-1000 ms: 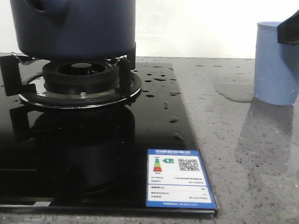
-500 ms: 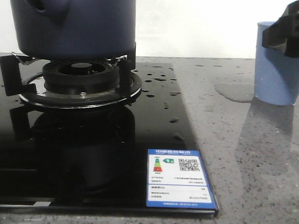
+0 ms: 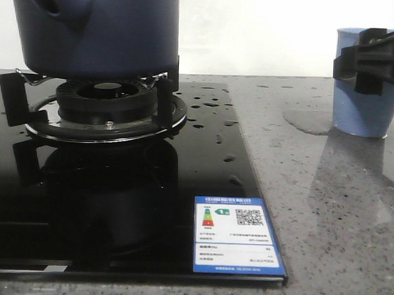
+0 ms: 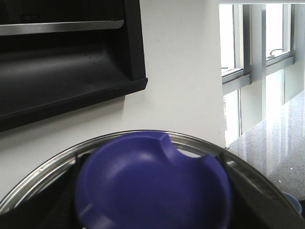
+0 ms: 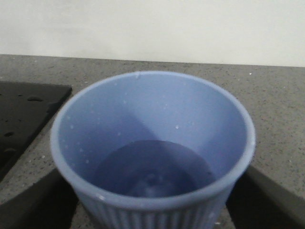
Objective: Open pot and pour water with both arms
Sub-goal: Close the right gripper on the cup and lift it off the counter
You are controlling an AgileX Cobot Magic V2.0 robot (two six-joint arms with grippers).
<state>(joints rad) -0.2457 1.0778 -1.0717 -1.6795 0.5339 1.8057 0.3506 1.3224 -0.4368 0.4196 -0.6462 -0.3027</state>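
The dark navy pot (image 3: pixel 97 29) stands on the gas burner at the far left, its stub handle (image 3: pixel 56 4) toward me. My left gripper (image 4: pixel 152 191) is out of the front view; it is shut on the blue knob (image 4: pixel 152 186) of a steel-rimmed lid (image 4: pixel 43 167), held up facing the wall. My right gripper (image 3: pixel 374 64) is at the light blue ribbed cup (image 3: pixel 362 109), its black fingers (image 5: pixel 33 205) either side of the cup (image 5: pixel 152 119), open. Water (image 5: pixel 152 171) fills the cup's bottom. Water drops (image 3: pixel 209 103) lie on the hob and a puddle (image 3: pixel 307 119) beside the cup.
The burner grate (image 3: pixel 107 107) sits on a black glass hob (image 3: pixel 116 203) with an energy label (image 3: pixel 235 235) at its front right corner. Grey stone counter (image 3: pixel 331 212) lies to the right. A black range hood (image 4: pixel 62 62) and a window (image 4: pixel 257 57) are behind the lid.
My right gripper has come down from the upper right corner and moved left to the cup's level, now straddling it. The pot and the cup have not moved.
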